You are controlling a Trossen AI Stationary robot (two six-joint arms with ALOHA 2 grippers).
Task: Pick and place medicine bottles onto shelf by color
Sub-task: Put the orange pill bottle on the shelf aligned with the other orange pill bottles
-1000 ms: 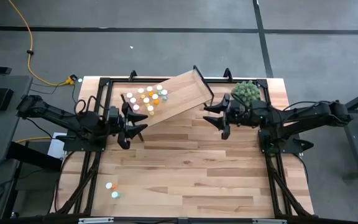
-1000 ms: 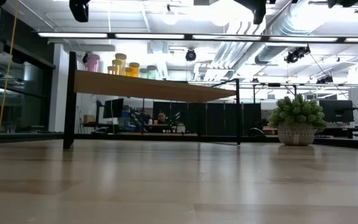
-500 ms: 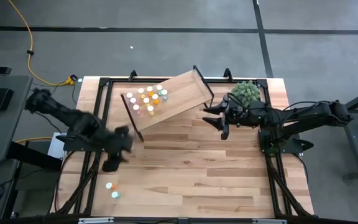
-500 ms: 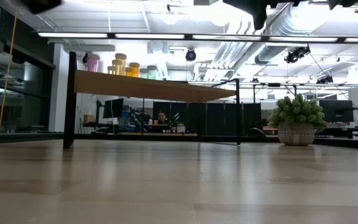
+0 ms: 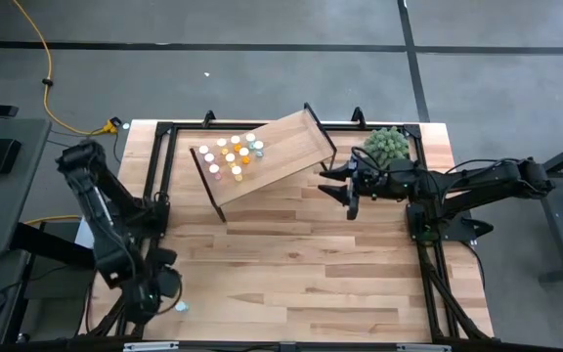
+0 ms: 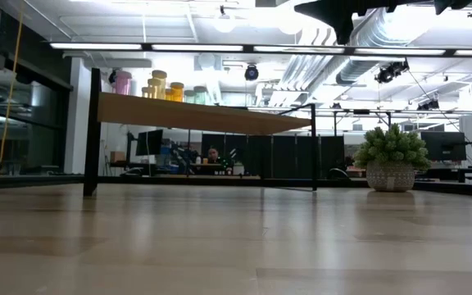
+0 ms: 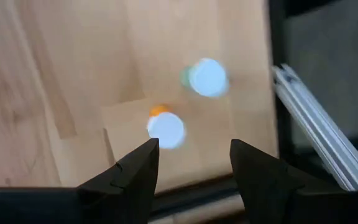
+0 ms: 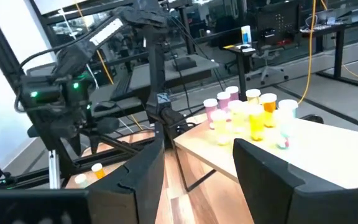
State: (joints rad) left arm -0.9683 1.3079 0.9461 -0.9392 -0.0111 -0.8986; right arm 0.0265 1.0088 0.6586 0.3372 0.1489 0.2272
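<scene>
Left gripper (image 7: 191, 163) poised over the bench's (image 5: 311, 264) near-left corner, fingers apart and empty, directly above an orange bottle (image 7: 165, 127) with a teal bottle (image 7: 205, 78) just beside it, both standing on the wood. Right gripper (image 5: 345, 186) waiting just beside the shelf (image 5: 286, 147), fingers apart, nothing held. Cluster of medicine bottles (image 5: 231, 154) gathered on the shelf's left end. Potted green plant (image 5: 386, 145) near the right arm.

Two dark jointed arms, matte black left pincer (image 7: 191, 163) fingers, blunt tips
</scene>
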